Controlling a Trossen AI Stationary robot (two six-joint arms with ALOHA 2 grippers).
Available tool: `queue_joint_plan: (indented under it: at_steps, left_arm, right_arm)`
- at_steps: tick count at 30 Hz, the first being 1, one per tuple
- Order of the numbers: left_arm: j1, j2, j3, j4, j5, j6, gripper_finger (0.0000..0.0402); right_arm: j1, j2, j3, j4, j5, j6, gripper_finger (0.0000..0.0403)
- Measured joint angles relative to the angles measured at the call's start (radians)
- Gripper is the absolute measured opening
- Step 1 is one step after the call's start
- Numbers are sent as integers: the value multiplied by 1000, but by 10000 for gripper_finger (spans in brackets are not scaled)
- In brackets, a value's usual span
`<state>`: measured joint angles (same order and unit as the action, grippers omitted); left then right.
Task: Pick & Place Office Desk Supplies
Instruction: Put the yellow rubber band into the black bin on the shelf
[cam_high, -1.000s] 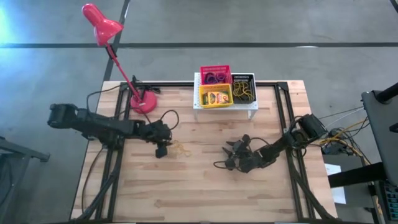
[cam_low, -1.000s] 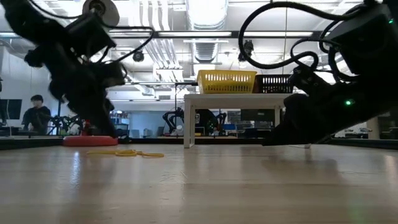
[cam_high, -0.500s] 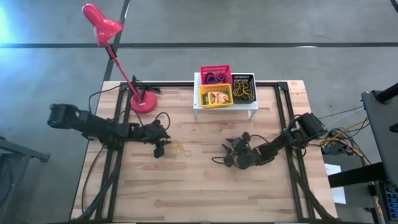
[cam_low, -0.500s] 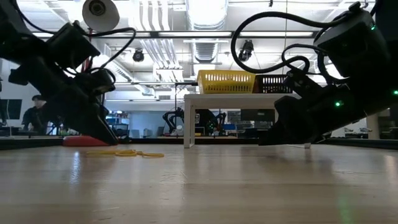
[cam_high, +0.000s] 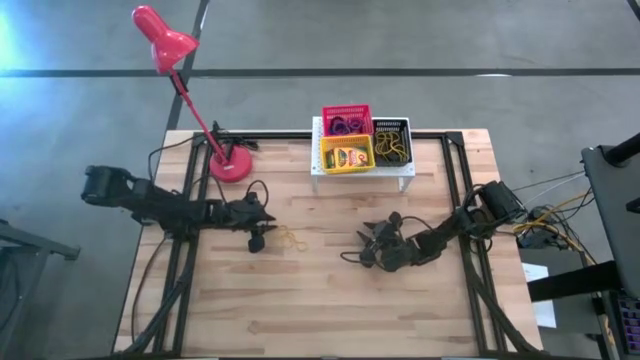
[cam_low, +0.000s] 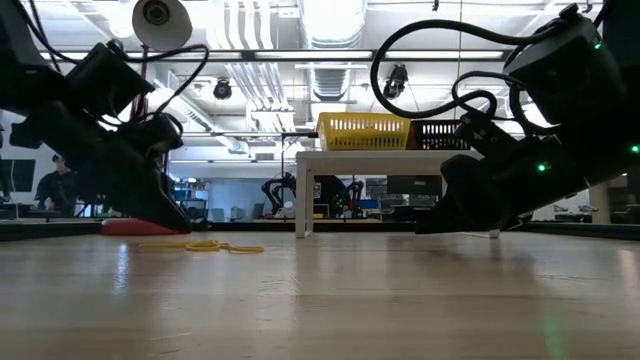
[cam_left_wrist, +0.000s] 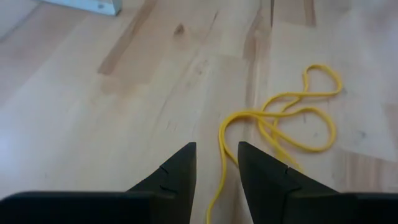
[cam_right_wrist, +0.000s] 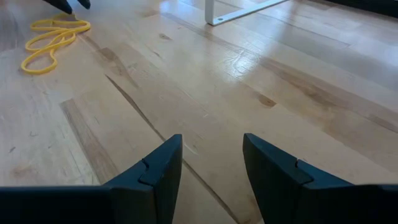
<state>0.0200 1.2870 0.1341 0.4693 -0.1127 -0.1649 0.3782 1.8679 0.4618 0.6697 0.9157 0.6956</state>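
Now the left gripper (cam_left_wrist: 216, 171) has been lowered onto the yellow elastic loops (cam_left_wrist: 283, 121), lying well in front of the white shelf (cam_high: 362, 170), jaws parted astride one strand, nothing grasped yet, while the right gripper (cam_right_wrist: 211, 168) is held open nearby.

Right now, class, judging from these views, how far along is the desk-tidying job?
Done: purple loops lie in the pink-red basket, a crayon box in the yellow basket, loops in the black basket. In hand: the left tool is open, straddling a strand of the yellow loops on the table. Left: lifting and binning them. The right tool waits open over bare wood.
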Motion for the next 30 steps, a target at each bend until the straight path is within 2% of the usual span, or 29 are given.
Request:
queue_joint_plan:
  at_steps: [6,16,18,22,23,30]
  left_arm:
    - [0,111,16,69,1,-26,122]
    - [-2,277,124,91,8,17,113]
    - [-2,289,139,87,10,41,94]
    - [-3,292,163,72,26,83,20]
    - [-3,290,170,64,27,85,12]
    - [-9,296,300,80,37,101,2]
  right_arm:
    - [0,0,1,0,0,-3,166]
    - [0,0,1,-1,0,-3,166]
    - [0,0,1,-1,0,-3,166]
    - [0,0,1,-2,0,-8,166]
    - [0,0,1,-2,0,-8,166]
    - [1,0,1,-2,0,-9,166]
